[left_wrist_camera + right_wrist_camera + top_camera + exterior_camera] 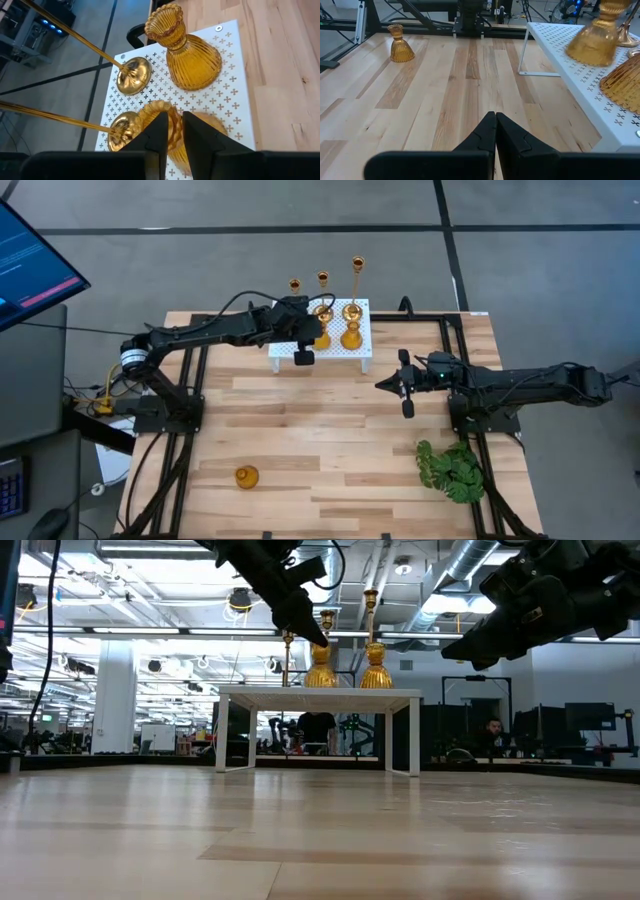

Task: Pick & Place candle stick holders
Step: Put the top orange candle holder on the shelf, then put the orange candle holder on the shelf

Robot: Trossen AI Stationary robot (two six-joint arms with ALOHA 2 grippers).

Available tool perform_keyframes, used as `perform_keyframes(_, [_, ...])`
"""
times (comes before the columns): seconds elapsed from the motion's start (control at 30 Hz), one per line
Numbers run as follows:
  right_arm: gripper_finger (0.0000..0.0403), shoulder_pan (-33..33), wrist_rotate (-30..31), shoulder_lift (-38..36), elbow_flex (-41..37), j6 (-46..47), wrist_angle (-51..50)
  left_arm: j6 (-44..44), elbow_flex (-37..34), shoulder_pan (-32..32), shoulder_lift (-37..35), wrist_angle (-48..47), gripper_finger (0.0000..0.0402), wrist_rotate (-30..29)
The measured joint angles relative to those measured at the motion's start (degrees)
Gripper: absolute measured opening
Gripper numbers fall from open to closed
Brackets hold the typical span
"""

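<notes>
- The left gripper [306, 332] is positioned over the near-left part of the white perforated metal stand [370, 330], at the far centre of the table.
- In the left wrist view, its two dark fingers [155, 131] stand close together with a narrow gap, directly above the ribbed neck of a squat amber glass candle holder [200, 131] standing on the stand; whether the fingers touch it cannot be told.
- In the low view, the left gripper's tip meets the upper part of this holder [321, 668].
- A second squat ribbed amber glass holder [186, 52] stands upright just beside the first, on the same stand, clear of the fingers.
- Three slim brass candlesticks on round bases stand along the stand's far edge: a short one [295, 288], a medium one [323, 288] and a tall one [357, 278]. The round bases of two of them [133, 75] sit just beside the gripped-area holder.
- The right gripper [404, 383] hangs above bare wood of the light wooden plank table [330, 450], near the stand's right front corner, with its fingers pressed together and holding nothing.
- A third squat amber glass holder [247, 477] stands alone on the table near the front-left, well apart from both grippers.
- A green leafy plant [452, 470] lies on the table at the front-right, below the right arm.
</notes>
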Motion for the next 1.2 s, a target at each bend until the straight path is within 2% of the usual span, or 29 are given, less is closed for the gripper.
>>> perform_keyframes(0.5, [0.0, 0.0, 0.0, 0.0, 0.0, 0.0, 0.0, 0.0, 0.1, -0.8, -1.0, 6.1, 0.0069, -0.3])
perform_keyframes(0.8, [0.0, 0.0, 0.0, 0.0, 0.0, 0.0, -1.0, -0.6, 0.1, -6.3, -8.2, 6.1, 0.0069, -0.2])
perform_keyframes(0.9, [0.0, 0.0, 0.0, 0.0, 0.0, 0.2, -1.5, -2.9, 0.1, -9.1, -11.8, 3.1, 0.0065, -0.2])
perform_keyframes(1.03, [0.0, 0.0, 0.0, 0.0, 0.0, 0.6, -1.5, -4.6, 0.1, -13.7, -17.3, -6.5, 0.0046, -0.2])
perform_keyframes(1.2, [0.0, 0.0, -0.1, 0.0, 0.0, 3.3, -1.5, -14.9, 0.1, -22.6, -23.3, -19.9, 0.0008, 1.2])
